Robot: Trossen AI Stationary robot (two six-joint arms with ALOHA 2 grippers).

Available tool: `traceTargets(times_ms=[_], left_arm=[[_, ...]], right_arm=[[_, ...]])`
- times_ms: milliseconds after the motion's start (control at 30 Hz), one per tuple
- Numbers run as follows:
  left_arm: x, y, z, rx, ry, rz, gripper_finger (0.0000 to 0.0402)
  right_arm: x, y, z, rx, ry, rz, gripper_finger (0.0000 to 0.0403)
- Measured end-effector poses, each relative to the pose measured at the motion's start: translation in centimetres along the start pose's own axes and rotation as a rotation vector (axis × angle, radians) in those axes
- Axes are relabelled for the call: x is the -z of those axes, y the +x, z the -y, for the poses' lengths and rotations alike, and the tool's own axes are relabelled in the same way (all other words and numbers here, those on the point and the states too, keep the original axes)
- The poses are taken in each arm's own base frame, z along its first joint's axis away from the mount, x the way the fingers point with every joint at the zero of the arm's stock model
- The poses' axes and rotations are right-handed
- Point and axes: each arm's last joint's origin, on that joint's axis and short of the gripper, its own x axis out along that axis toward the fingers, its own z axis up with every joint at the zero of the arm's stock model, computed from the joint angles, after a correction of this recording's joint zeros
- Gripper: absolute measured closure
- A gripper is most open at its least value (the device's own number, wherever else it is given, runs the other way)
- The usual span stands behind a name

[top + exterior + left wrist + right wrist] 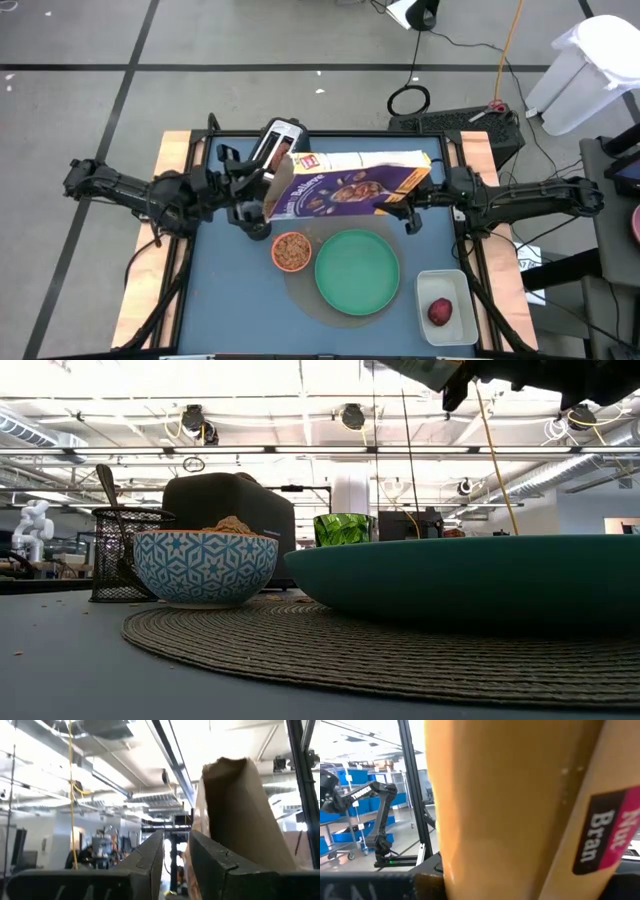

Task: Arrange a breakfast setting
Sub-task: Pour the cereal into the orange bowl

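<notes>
You had the box [520,805] filling most of the view, tan side up close, with a dark label reading "Nut Bran" on a pink patch. Off to one side in the room: another dark robot arm [377,815], blue bins [350,775], a black post [412,785].

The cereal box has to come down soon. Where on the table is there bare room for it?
Bare mat lies left of the bowl, out to the table's left edge, and near the front left corner. A narrower strip runs between the plate and the tub. The back is crowded: the right arm holds the box beside the toaster.
</notes>
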Motion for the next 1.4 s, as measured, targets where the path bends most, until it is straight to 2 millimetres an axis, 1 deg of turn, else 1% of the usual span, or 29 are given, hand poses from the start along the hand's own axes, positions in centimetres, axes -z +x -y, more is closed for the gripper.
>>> traceTargets(times_ms=[167, 367, 567, 700, 900, 1000, 1267, 1400], left_arm=[[-0.5, 0.0, -0.2, -0.017, 0.063, 0.046, 0.0299], [-2.2, -0.6, -1.0, -0.07, 0.123, 0.083, 0.0299], [-3.7, -1.2, -1.9, -0.118, 0.122, 0.097, 0.0299], [-3.7, -1.3, -2.0, -0.155, 0.126, 0.08, 0.0299], [-3.1, -1.1, -1.8, -0.14, 0.142, 0.039, 0.0295], [-2.7, -1.1, -1.7, -0.142, 0.119, -0.003, 0.0271], [-2.1, -1.1, -1.6, -0.163, 0.074, -0.066, 0.0154], [-1.6, -1.1, -1.5, -0.149, 0.049, -0.106, 0.0113]], right_arm=[[-0.5, 0.0, 0.0, 0.021, -0.024, 0.053, 0.0232], [-1.2, -0.1, -0.2, 0.004, -0.049, 0.131, 0.0232], [-1.7, -0.2, -0.2, -0.001, -0.085, 0.182, 0.0232], [-1.8, -0.2, -0.3, -0.001, -0.086, 0.184, 0.0232], [-1.8, -0.2, -0.3, -0.001, -0.087, 0.188, 0.0232], [-1.9, -0.2, -0.3, -0.002, -0.088, 0.195, 0.0232], [-1.9, -0.2, -0.3, -0.003, -0.089, 0.198, 0.0232], [-1.9, -0.2, -0.3, -0.004, -0.09, 0.205, 0.0232]])
